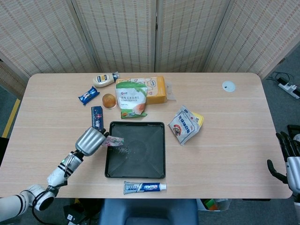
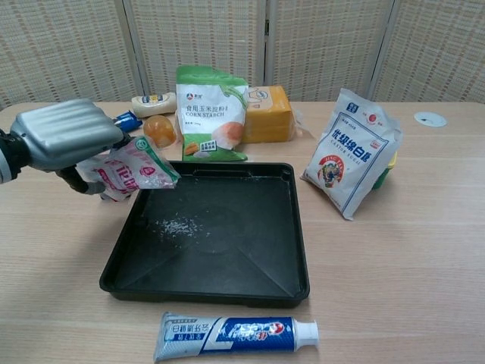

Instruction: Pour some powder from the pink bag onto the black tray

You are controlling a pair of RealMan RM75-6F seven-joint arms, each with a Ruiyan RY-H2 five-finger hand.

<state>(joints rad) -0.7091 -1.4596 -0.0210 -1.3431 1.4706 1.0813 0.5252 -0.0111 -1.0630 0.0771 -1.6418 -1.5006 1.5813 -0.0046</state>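
My left hand grips the pink bag and holds it tilted over the left edge of the black tray, mouth toward the tray. A small patch of white powder lies on the tray floor, left of centre. My right hand hangs off the table's right edge in the head view, fingers apart and holding nothing.
Behind the tray stand a green corn starch bag, an orange jelly cup, a yellow box and a mayonnaise bottle. A white sugar bag leans at the right. A toothpaste tube lies in front. Blue snack bars lie left.
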